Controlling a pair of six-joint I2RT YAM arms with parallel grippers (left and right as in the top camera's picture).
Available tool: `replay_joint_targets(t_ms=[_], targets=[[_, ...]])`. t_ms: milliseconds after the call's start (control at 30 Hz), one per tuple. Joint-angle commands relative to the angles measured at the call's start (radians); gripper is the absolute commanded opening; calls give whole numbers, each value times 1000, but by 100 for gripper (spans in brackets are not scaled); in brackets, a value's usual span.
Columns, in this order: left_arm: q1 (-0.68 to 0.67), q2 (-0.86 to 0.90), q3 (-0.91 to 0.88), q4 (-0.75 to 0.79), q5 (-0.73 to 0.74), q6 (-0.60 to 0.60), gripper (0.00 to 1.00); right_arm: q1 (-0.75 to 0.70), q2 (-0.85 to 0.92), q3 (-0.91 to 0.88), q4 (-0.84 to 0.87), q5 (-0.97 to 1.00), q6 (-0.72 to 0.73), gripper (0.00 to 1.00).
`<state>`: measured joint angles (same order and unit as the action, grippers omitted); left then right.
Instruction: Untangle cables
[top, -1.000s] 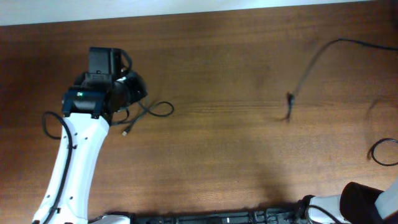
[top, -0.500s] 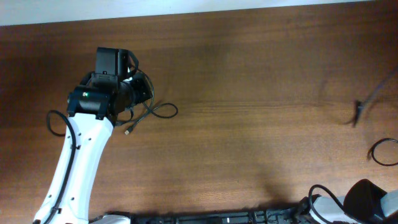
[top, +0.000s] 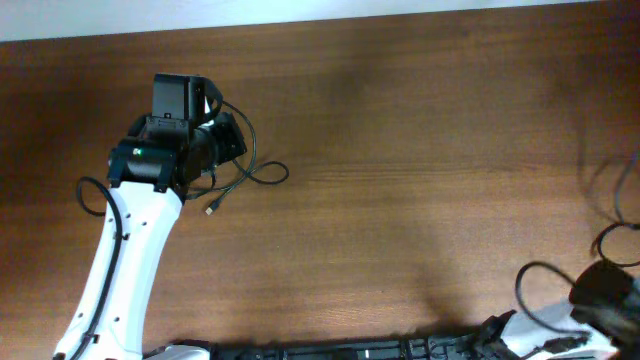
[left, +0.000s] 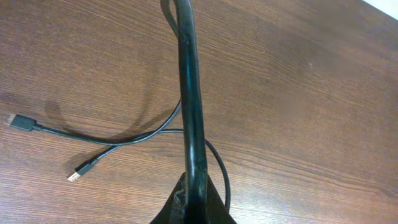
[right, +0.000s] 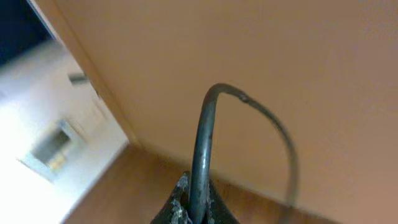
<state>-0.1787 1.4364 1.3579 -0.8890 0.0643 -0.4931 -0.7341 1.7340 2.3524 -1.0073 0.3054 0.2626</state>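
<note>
The bench (top: 400, 120) is dark brown wood. The left gripper (top: 222, 140) hangs over it near the far left corner. In the left wrist view its jaws meet in a dark wedge at the bottom edge, closed on a black cord (left: 189, 93) that rises straight out of them, close to the lens.

Just beside that gripper, toward the middle of the bench, the looped cable (top: 268, 174) hangs above the wood. From the wrist camera it shows as two thin strands that run together and then part. One strand ends in a larger plug (left: 18, 121) and the other in a small plug (left: 74, 176), both hanging above the bench. A further loop curves round beside the jaws. I cannot tell whether the gripped cord is part of this same cable.

The right gripper (right: 193, 208) is out of view from above, its arm a blur at the near right corner. Its jaws are closed on a lifted cable (right: 208, 118), which arcs up and over in the air. Another loop (top: 612, 243) lies at the right edge of the bench.
</note>
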Motion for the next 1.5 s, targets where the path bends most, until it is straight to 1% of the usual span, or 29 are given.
replay_joint_targets(t_ms=[0, 267, 533, 567, 600, 633, 667, 700, 733, 767, 867, 967, 1000, 1067, 1133, 1200, 1267, 1333, 1467], targets=[[-5, 6, 10, 6, 23, 16, 0, -7, 77, 7, -39, -53, 8, 4], [-5, 6, 10, 21, 48, 16, 0, -7, 234, 7, -151, -160, 8, 4], [-50, 6, 10, 37, 48, 16, 0, -6, 288, 5, -259, -272, 8, 4], [-56, 6, 10, 41, 48, 16, 0, -6, 288, 5, -269, -272, 8, 15], [-62, 6, 10, 44, 48, 17, 0, -6, 288, 5, -281, -272, 8, 38], [-69, 6, 10, 47, 48, 17, 0, -6, 288, 5, -293, -272, 8, 73], [-73, 6, 10, 47, 48, 17, 0, -6, 288, 5, -304, -272, 8, 88], [-76, 6, 10, 47, 48, 17, 0, -6, 288, 5, -315, -272, 8, 94], [-79, 6, 10, 47, 48, 17, 0, -6, 288, 5, -323, -272, 8, 96], [-82, 6, 10, 47, 48, 24, 0, -6, 288, 5, -337, -272, 8, 98], [-90, 6, 10, 47, 48, 61, 0, -6, 288, 5, -369, -284, 8, 98], [-107, 6, 10, 48, 48, 100, 0, -6, 288, 5, -421, -387, -2, 98], [-114, 6, 10, 51, 48, 107, 0, -6, 288, 5, -435, -432, -27, 98], [-127, 6, 10, 63, 53, 126, 0, 2, 288, 4, -470, -560, -134, 98], [-146, 6, 10, 93, 97, 221, 0, 26, 288, 4, -505, -711, -245, 98], [-168, 6, 10, 138, 204, 351, 0, 63, 288, 4, -520, -801, -315, 98], [-195, 6, 10, 172, 311, 497, 0, 132, 288, 4, -528, -826, -359, 98], [-222, 6, 10, 172, 372, 668, 0, 222, 288, 4, -538, -826, -428, 98], [-245, 6, 10, 174, 378, 794, 0, 395, 288, 3, -561, -825, -572, 98]])
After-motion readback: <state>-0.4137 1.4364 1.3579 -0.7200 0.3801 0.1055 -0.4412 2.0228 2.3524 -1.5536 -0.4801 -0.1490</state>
